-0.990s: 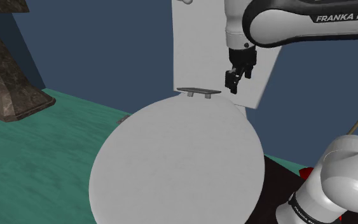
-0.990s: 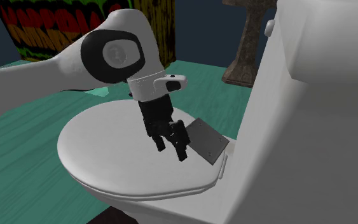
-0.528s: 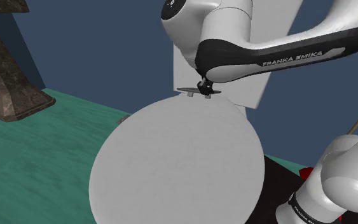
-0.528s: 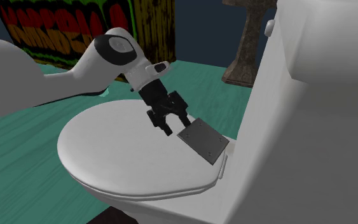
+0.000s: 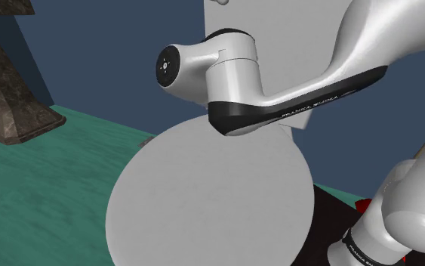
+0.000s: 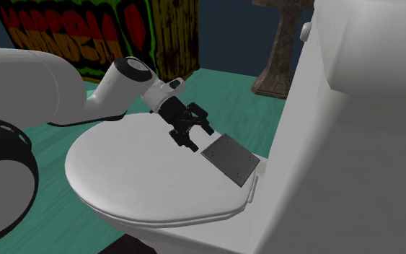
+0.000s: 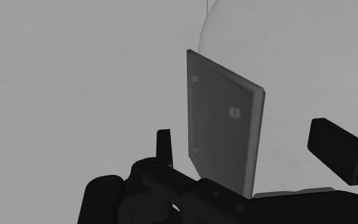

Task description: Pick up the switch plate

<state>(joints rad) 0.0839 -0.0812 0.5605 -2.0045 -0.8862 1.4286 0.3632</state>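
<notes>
The switch plate [image 6: 230,160] is a flat grey rectangle with small screws. It lies at the back of the white toilet lid [image 6: 136,173], close to the tank. My black gripper [image 6: 200,137] hangs low at the plate's edge on the side away from the tank, pointing toward it. In the wrist view the switch plate [image 7: 225,127] stands between the two fingers, near one fingertip [image 7: 163,143] and well apart from the other [image 7: 339,146]. The gripper [image 7: 247,137] is open and holds nothing. In the shoulder view the arm's forearm [image 5: 278,91] covers the plate.
The white toilet tank [image 6: 352,144] rises just behind the plate. A brown stone pedestal [image 6: 280,50] stands on the teal floor [image 6: 35,173] beyond the bowl, and a brightly painted object [image 6: 71,36] sits at the back. The lid [image 5: 210,196] spreads wide in front.
The arm has swung lower and flatter, bringing the hand down to the plate's edge. In the shoulder view the forearm now hides the plate. The plate has not moved.
</notes>
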